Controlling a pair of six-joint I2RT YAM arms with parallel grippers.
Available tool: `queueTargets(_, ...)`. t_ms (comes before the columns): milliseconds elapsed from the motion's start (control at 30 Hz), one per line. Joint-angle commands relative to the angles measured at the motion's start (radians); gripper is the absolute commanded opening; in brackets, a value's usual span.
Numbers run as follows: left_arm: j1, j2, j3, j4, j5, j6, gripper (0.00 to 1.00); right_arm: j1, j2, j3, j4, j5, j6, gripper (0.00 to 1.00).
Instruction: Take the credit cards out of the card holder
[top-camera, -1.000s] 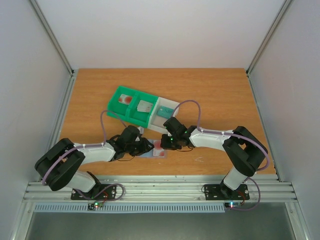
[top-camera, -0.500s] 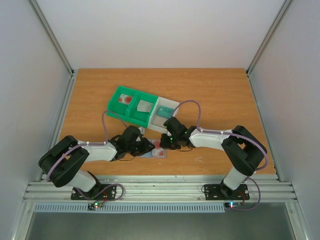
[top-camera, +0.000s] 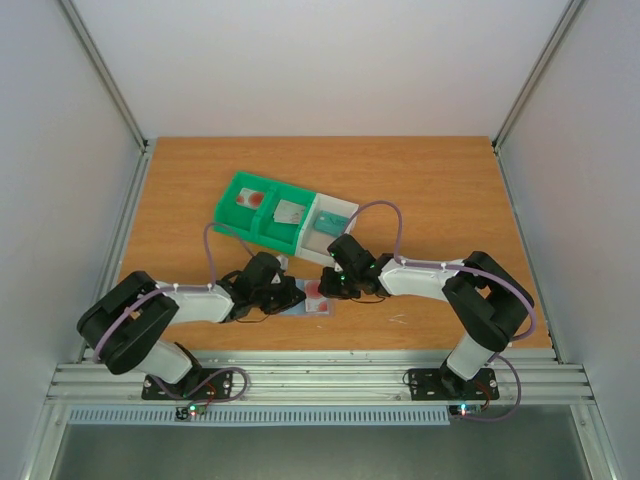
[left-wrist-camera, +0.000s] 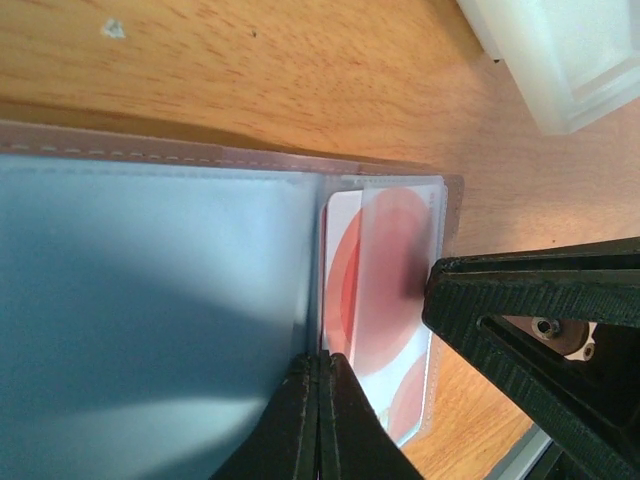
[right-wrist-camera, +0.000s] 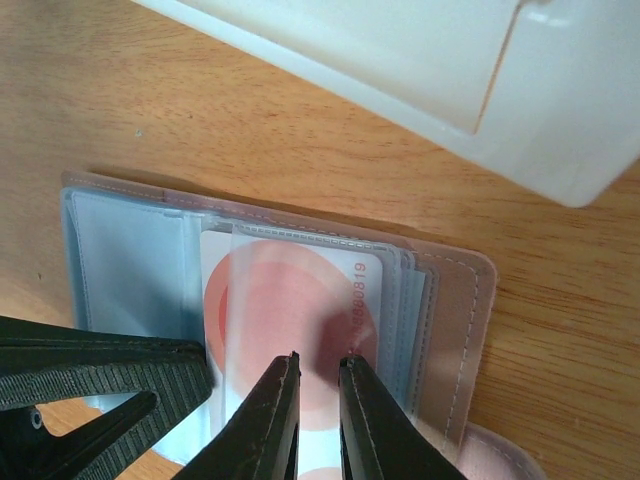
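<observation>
Slate-blue card holder (left-wrist-camera: 150, 300) looks pinned by your barely parted, empty right end effector so the left end effector, closed and empty, can drag the card (right-wrist-camera: 300, 285) out.

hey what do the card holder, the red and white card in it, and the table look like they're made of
Card holder: probably soft vinyl or faux leather, going by the stitched edge and glossy clear pockets.
Card: seemingly stiff plastic, with a smooth printed face showing red circles and numbers.
Table: wood or wood-look laminate, with visible grain and a low sheen.
</observation>
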Motion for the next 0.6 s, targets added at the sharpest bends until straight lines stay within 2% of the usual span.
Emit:
queueTargets(0, -0.004, -0.046, -0.013, 0.036, -0.01, 0.015, 0.0, 0.0, 0.019, -0.036, -0.039, 0.024, 0.003, 0.13)
queueTargets(433, 0.003, -0.117, -0.01, -0.069, -0.062, 0.037, 0.01, -0.003, -0.019, -0.042, -0.057, 0.018, 0.0, 0.13)
queueTargets(500, 0.003, -0.106, -0.006, -0.07, -0.057, 0.041, 0.05, -0.003, -0.029, -0.036, -0.068, 0.018, -0.003, 0.13)
queueTargets(567, 0.003, -0.096, -0.005, -0.068, -0.056, 0.041, 0.15, -0.003, -0.036, -0.034, -0.073, 0.018, -0.005, 0.13)
